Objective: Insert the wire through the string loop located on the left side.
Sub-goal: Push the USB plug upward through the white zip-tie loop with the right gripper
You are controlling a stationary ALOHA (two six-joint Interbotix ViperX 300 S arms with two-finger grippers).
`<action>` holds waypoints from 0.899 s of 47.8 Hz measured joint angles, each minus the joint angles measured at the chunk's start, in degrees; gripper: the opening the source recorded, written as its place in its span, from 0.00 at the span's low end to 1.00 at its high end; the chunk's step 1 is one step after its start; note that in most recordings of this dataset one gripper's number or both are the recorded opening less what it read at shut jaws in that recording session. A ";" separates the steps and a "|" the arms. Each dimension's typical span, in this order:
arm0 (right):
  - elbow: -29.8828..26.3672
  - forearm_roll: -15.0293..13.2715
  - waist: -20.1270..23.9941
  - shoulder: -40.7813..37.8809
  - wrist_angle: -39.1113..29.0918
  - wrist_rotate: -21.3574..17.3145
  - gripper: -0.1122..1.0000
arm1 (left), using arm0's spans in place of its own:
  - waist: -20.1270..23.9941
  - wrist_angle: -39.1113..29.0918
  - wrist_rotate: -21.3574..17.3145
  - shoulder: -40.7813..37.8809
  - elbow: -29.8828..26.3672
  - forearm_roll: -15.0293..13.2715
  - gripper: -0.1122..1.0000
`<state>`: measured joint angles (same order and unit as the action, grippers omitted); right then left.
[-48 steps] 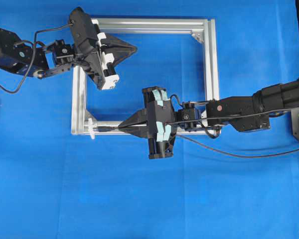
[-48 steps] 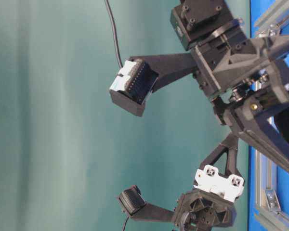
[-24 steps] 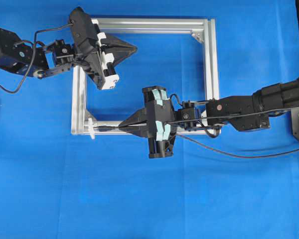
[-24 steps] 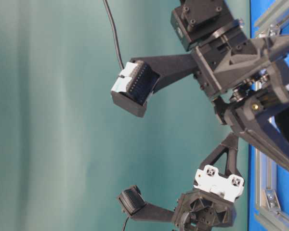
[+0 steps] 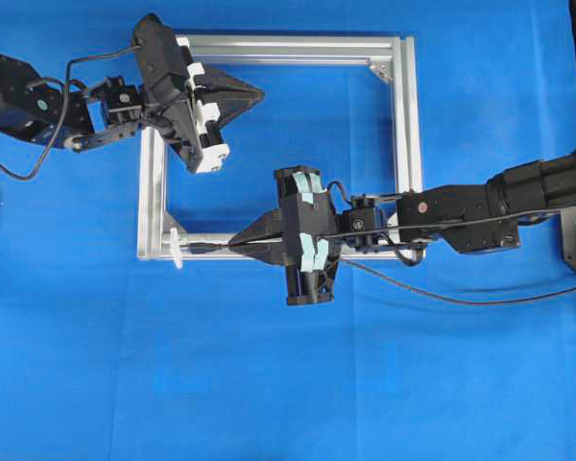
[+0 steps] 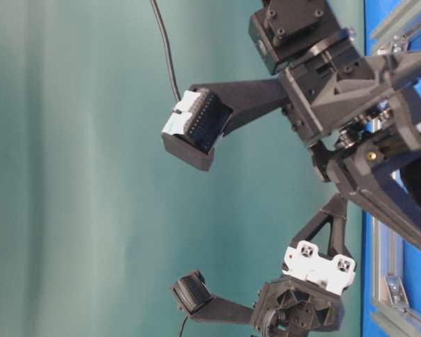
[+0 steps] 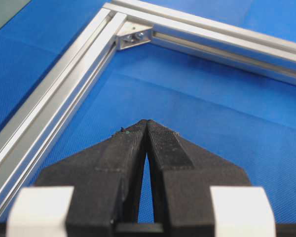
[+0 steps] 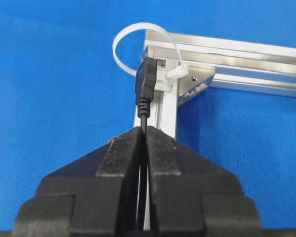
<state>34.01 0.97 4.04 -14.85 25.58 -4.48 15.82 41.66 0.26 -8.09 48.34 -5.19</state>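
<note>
Threading step in hand — right gripper point(image 8: 144, 129) clamped on wire point(image 8: 147, 84), plug just before string loop point(image 8: 138, 44); next: straight careful push through; left gripper point(image 7: 147, 123) closed, empty.

Both claws, left point(image 7: 147, 124) and right point(image 8: 144, 131), pinched closed

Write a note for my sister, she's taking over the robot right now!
Right pincer: shut on the wire, plug pointing at the string loop on the frame corner.
Left pincer: shut, holding nothing, hovering inside the frame's far corner.
Done: wire gripped and lined up at the loop.
Left: whether the tip has entered is unclear; push it through.
</note>
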 measured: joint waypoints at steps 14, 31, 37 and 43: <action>0.00 -0.09 0.00 0.00 0.00 0.00 0.10 | 0.00 0.00 0.00 0.00 0.00 0.09 0.10; 0.00 -0.09 0.00 0.00 0.00 0.00 0.10 | 0.00 0.00 0.00 0.00 -0.09 0.00 0.10; -0.26 -0.09 0.00 -0.26 0.00 0.00 0.10 | 0.00 0.09 0.00 0.00 -0.09 0.00 0.10; -1.76 -0.09 0.00 -1.58 0.00 0.00 0.10 | 0.00 0.00 0.00 0.00 0.00 0.09 0.10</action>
<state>32.26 0.88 4.04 -16.44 25.58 -4.48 15.82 41.66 0.26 -8.09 48.34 -5.10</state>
